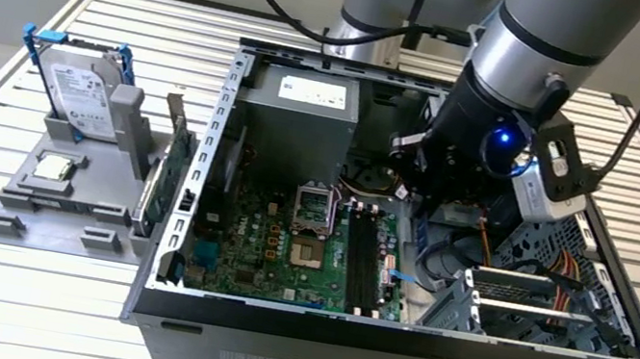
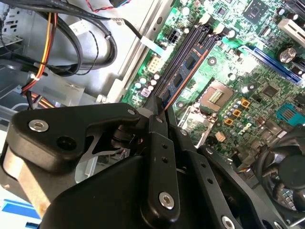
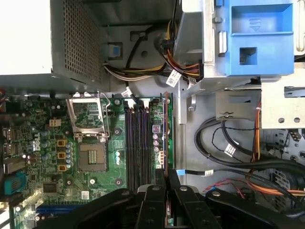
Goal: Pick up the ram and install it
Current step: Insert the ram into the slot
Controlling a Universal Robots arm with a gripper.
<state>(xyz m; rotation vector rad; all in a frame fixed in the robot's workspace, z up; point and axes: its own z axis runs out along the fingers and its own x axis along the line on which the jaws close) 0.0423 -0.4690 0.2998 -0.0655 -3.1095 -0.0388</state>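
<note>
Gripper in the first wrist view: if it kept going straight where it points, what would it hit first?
Probably the memory slots on the motherboard; the gripper holds the ram edge-on over them. Depth is unclear.

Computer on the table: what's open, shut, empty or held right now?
computer case: lying on its side, open.
pincer: shut on the ram.
ram: held on edge at the memory slots.
processor socket: lid flipped open.
hard drive: upright in the grey stand, outside the case.
</note>
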